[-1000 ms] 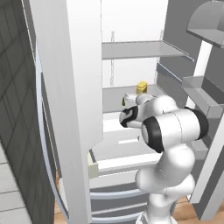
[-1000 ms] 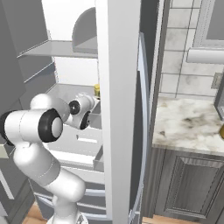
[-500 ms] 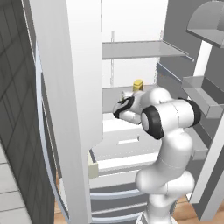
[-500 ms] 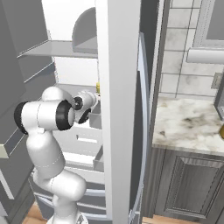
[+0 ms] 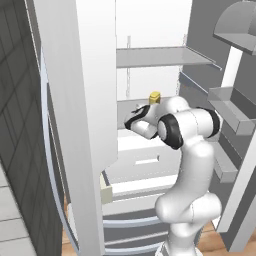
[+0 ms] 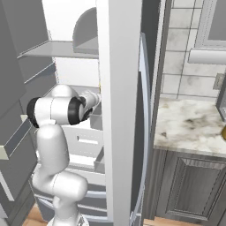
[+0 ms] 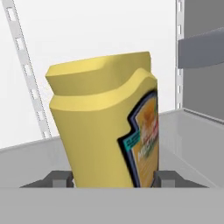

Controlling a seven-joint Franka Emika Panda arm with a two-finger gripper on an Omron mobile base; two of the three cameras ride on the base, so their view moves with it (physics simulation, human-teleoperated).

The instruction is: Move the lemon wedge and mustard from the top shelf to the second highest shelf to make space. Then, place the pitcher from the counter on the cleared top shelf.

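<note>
**Mustard bottle between the fingers, inside the fridge**

The squat, smooth yellow mustard point(image 7: 105, 127) stands slightly tilted between the gripper point(image 7: 113, 179), whose dark finger tips point(image 7: 59, 178) sit against its base on either side, pinching it. Its label is orange-yellow with a dark blue border. Its yellow cap point(image 5: 154, 97) peeks above the glossy white arm point(image 5: 187, 150). Above hangs a thin, flat grey shelf point(image 5: 160, 56). The marbled beige counter point(image 6: 190, 128) lies to the right.

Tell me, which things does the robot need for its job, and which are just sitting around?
For the job: mustard, gripped by the gripper; top shelf; counter.
Just around: door bins; white drawer; wall tiles.
</note>
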